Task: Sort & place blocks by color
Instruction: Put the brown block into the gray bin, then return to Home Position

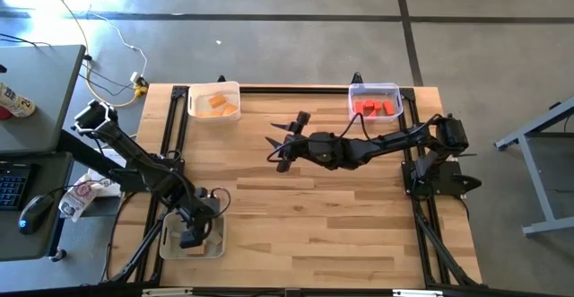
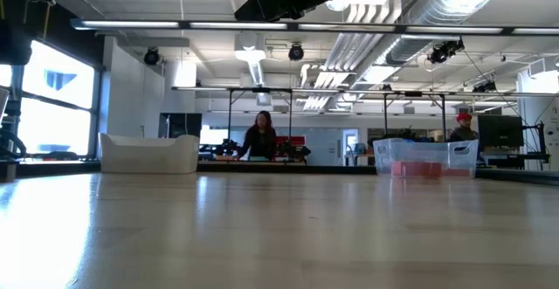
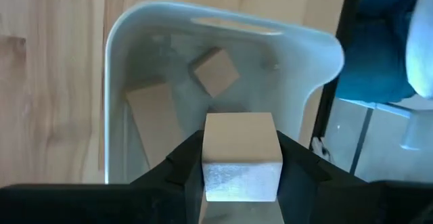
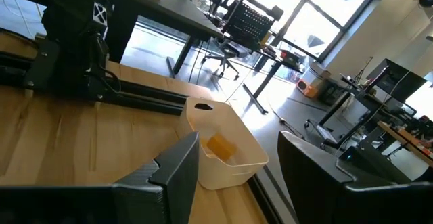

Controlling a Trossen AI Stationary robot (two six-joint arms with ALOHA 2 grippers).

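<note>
Three trays: one at each far corner of the table (image 1: 314, 207) and one at the near left corner.
Left arm: reaches from the table's left edge down toward the near left corner, its wrist bent so the left gripper (image 1: 190, 235) hangs over the near-left tray (image 1: 168, 246).
Left gripper grip: the left wrist view shows its two dark fingers (image 3: 181, 164) pressed against opposite sides of a tan block (image 3: 241, 155), which sits between them above the tray.
Near-left tray contents: at least three more tan blocks (image 3: 215, 70) lie on its floor, one a cube turned at an angle, another a longer bar just beside it.
Right arm: stretches from its base at the table's right edge leftward across the far half of the table, elbow bent, forearm roughly level with the table.
Right gripper (image 1: 285, 141): hovers over bare wood near the table's middle, its fingers spread apart with nothing between them.
Far-left tray (image 1: 215, 102): holds orange blocks (image 1: 218, 105), also seen from the right wrist view past that arm's own fingers.
Far-right tray (image 1: 375, 100): holds red blocks (image 1: 374, 109); from table height they show as a reddish band through its clear wall.
Background: a seated person (image 2: 260, 138) at a desk far behind the table.
</note>
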